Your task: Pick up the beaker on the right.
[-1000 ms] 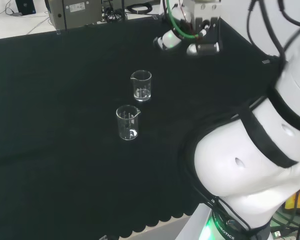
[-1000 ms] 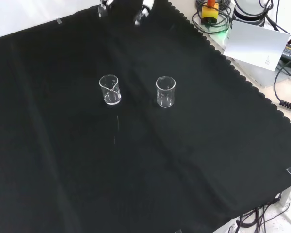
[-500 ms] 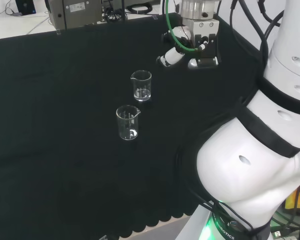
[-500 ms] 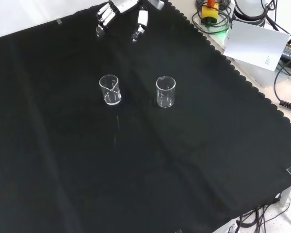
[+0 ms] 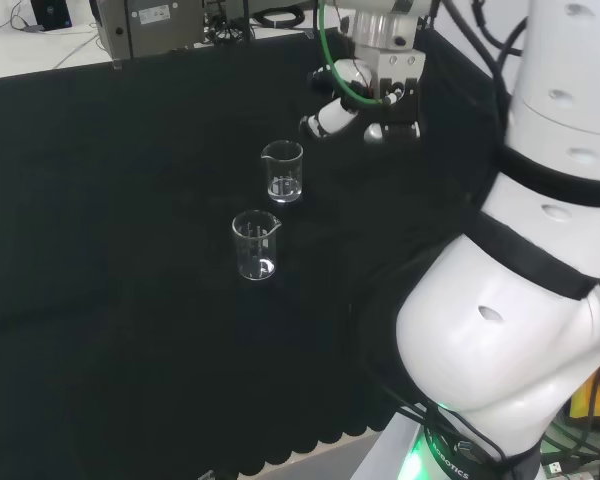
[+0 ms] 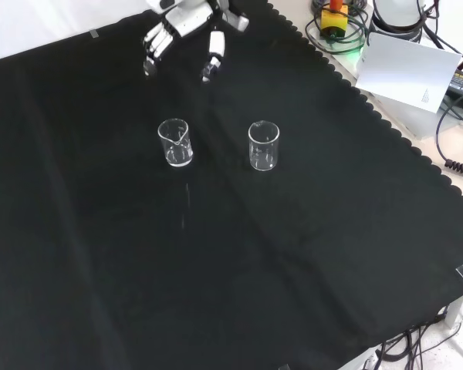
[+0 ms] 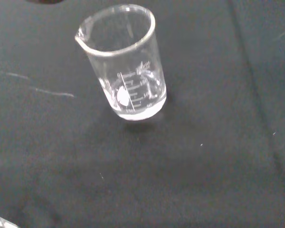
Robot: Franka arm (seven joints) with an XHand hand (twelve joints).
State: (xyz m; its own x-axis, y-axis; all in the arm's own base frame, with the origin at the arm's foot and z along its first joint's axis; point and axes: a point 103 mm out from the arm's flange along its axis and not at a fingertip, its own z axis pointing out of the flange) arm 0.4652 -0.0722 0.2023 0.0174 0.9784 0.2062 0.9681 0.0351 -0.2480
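The worktop (image 6: 309, 254) is covered with black cloth, and two clear glass beakers stand upright on it, apart from each other. In the front view the right beaker (image 6: 264, 146) stands at about 3 o'clock from the left beaker (image 6: 175, 142). The hand (image 6: 181, 31) hangs at about 12 o'clock from the left beaker, fingers spread and relaxed, holding nothing.

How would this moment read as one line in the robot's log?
stage: approach | hand: open, above cloth, holding nothing | two beakers upright, untouched | nearer the hand: left beaker, front view
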